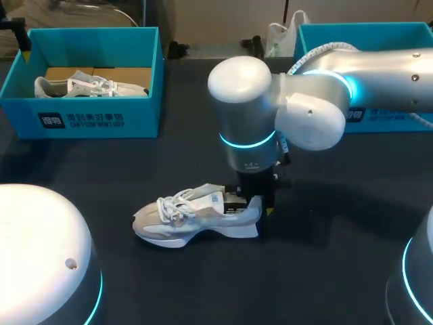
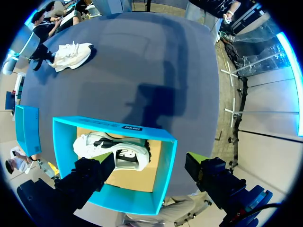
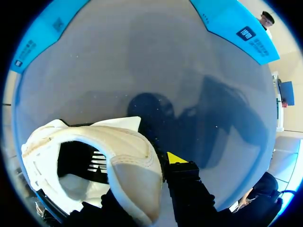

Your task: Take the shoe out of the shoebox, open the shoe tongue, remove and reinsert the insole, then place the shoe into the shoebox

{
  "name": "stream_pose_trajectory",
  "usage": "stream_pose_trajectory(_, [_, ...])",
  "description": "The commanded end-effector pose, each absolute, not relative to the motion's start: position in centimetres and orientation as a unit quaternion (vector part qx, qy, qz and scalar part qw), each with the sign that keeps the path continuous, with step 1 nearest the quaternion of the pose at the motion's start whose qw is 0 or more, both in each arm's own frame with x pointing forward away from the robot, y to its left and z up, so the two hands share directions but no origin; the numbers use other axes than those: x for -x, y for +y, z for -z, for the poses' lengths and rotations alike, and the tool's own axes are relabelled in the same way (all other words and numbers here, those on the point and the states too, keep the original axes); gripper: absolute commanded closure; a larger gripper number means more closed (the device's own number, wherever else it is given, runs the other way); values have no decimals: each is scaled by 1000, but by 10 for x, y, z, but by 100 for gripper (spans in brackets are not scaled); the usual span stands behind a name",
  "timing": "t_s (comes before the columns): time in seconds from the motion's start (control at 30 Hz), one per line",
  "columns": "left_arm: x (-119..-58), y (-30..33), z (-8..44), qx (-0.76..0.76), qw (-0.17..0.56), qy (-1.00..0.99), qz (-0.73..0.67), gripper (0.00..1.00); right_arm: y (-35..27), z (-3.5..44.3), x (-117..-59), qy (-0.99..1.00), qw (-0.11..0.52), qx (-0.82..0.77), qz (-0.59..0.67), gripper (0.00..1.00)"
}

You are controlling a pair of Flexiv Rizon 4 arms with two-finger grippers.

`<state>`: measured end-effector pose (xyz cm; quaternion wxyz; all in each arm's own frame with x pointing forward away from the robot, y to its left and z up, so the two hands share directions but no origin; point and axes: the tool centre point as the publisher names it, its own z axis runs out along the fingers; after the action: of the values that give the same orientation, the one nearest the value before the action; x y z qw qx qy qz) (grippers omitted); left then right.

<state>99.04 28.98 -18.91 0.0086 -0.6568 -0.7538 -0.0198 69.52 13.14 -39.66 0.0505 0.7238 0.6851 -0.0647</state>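
A white and grey shoe (image 1: pixel 193 218) lies on its sole on the dark table, toe toward the left. My right gripper (image 1: pixel 256 203) comes down on its heel. In the right wrist view the gripper (image 3: pixel 147 182) is shut on the shoe's heel collar (image 3: pixel 135 163), one yellow-tipped finger (image 3: pixel 176 158) outside it and the other hidden inside the shoe. The blue shoebox (image 1: pixel 95 122) at the back left holds a second white shoe (image 1: pixel 88 87). My left gripper (image 2: pixel 147 163) hangs open high above that shoebox (image 2: pixel 163 175) and its shoe (image 2: pixel 113 149), touching nothing.
A second blue box (image 1: pixel 365 37) stands at the back right, behind my right arm (image 1: pixel 318 101). White rounded parts of my arms (image 1: pixel 40 257) fill the near corners. Bare dark table lies between the shoe and the shoebox.
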Motion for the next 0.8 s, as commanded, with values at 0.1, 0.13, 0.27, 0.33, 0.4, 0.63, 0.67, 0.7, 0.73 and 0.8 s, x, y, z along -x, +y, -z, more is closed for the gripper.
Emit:
stream_pose_trajectory(0.1, [-989, 290, 189, 657, 7, -753, 22, 0, 134, 388, -694, 685, 48, -724, 55, 0])
stream_pose_trajectory(0.13, [-989, 290, 189, 657, 7, -753, 22, 0, 133, 384, -693, 683, 47, -727, 59, 0])
stream_pose_trajectory(0.27, [-989, 290, 189, 657, 7, -753, 22, 0, 132, 358, -692, 687, 42, -724, 46, 0])
stream_pose_trajectory(0.33, [-989, 290, 189, 657, 7, -753, 22, 0, 130, 342, -691, 690, 34, -722, 32, 0])
stream_pose_trajectory(0.4, [-989, 290, 189, 657, 7, -753, 22, 0, 126, 328, -692, 695, 21, -719, 16, 0])
stream_pose_trajectory(0.63, [-989, 290, 189, 657, 7, -753, 22, 0, 105, 288, -693, 766, -28, -633, -108, 0])
stream_pose_trajectory(0.67, [-989, 290, 189, 657, 7, -753, 22, 0, 101, 283, -690, 807, -41, -563, -174, 0])
stream_pose_trajectory(0.7, [-989, 290, 189, 657, 7, -753, 22, 0, 99, 280, -685, 838, -43, -496, -224, 0])
stream_pose_trajectory(0.73, [-989, 290, 189, 657, 7, -753, 22, 0, 99, 280, -685, 838, -43, -496, -224, 0])
stream_pose_trajectory(0.8, [-989, 290, 189, 657, 7, -753, 22, 0, 99, 280, -685, 838, -43, -496, -224, 0])
